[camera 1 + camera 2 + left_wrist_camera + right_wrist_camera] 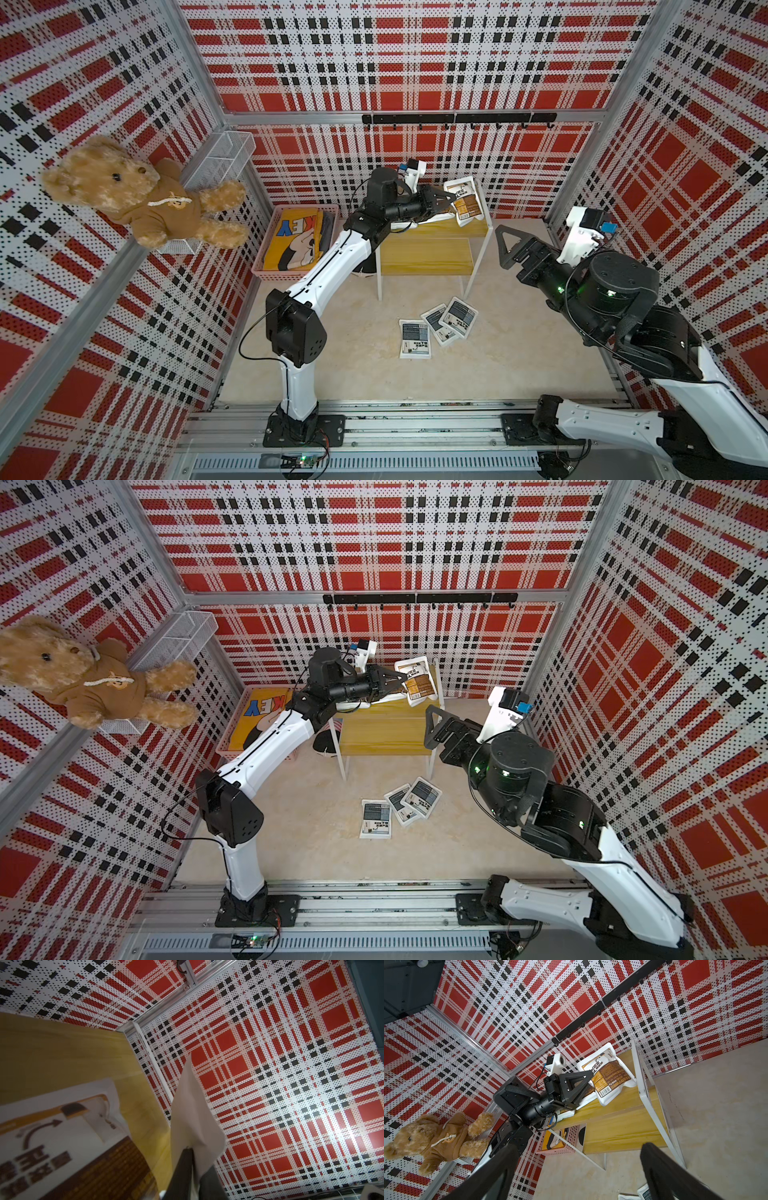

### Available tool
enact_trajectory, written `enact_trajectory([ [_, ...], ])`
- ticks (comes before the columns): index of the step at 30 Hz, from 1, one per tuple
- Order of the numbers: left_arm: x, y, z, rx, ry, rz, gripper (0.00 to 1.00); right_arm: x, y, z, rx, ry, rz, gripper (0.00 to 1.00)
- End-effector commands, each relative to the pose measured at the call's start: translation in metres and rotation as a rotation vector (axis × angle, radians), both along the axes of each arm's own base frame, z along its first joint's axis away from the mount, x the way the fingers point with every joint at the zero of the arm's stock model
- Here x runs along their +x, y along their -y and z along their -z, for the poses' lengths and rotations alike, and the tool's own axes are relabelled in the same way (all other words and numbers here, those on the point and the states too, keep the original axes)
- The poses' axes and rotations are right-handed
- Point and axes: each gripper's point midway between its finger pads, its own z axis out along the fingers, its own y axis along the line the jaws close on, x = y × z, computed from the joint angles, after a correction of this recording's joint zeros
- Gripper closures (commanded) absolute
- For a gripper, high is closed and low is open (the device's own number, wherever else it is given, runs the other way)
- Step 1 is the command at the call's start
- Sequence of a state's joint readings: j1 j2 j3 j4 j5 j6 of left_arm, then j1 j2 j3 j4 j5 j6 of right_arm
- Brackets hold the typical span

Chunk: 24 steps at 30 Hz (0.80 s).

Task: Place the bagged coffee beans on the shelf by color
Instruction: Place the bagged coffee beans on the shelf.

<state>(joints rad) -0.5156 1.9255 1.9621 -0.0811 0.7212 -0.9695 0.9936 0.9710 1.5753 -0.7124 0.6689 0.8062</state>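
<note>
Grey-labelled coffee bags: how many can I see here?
3, clustered on the floor before the shelf: left bag, middle bag, right bag overlapping it. I see no others.

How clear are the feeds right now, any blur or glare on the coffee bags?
Left wrist view: the close brown bag is blurred; glare washes the wall. Right wrist view: the topmost brown bag on the shelf is sharp. In both top views light is even, the grey bags sharp.
</note>
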Motion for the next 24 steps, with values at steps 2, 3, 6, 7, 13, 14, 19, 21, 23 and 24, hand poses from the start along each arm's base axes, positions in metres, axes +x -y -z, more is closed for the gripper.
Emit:
enact_trajectory([
  [2,0.008,-0.002,-0.01,-0.015,0.03,-0.012,0.73,0.002,-0.004,-0.002,0.024,0.004,-0.009,0.0],
  [3,0.009,-0.002,-0.01,-0.017,0.03,-0.011,0.71,0.003,-0.004,-0.002,0.025,0.004,-0.008,0.0],
  [6,0.01,-0.002,-0.009,-0.016,0.025,-0.012,0.57,0.002,-0.003,-0.003,0.028,0.005,-0.007,0.0],
  [7,0.01,-0.001,-0.009,-0.016,0.024,-0.012,0.56,0.002,-0.002,-0.003,0.028,0.006,-0.005,0.0],
  [13,0.014,-0.007,-0.008,-0.013,0.026,-0.031,0.54,0.004,-0.004,-0.002,0.028,0.002,-0.006,0.0],
  [14,0.016,-0.009,-0.01,-0.015,0.03,-0.041,0.53,0.004,-0.005,-0.001,0.026,0.001,-0.008,0.0],
  [19,0.027,-0.023,-0.027,-0.022,0.077,-0.107,0.01,0.007,-0.01,-0.001,0.02,0.002,-0.02,0.0],
  [21,0.029,-0.026,-0.033,-0.028,0.093,-0.118,0.01,0.007,-0.012,-0.001,0.018,0.003,-0.024,0.0],
  [23,0.03,-0.028,-0.04,-0.036,0.109,-0.123,0.01,0.009,-0.013,-0.001,0.014,0.003,-0.028,0.0],
  [24,0.031,-0.028,-0.042,-0.038,0.115,-0.126,0.01,0.009,-0.015,0.0,0.014,0.001,-0.031,0.0],
])
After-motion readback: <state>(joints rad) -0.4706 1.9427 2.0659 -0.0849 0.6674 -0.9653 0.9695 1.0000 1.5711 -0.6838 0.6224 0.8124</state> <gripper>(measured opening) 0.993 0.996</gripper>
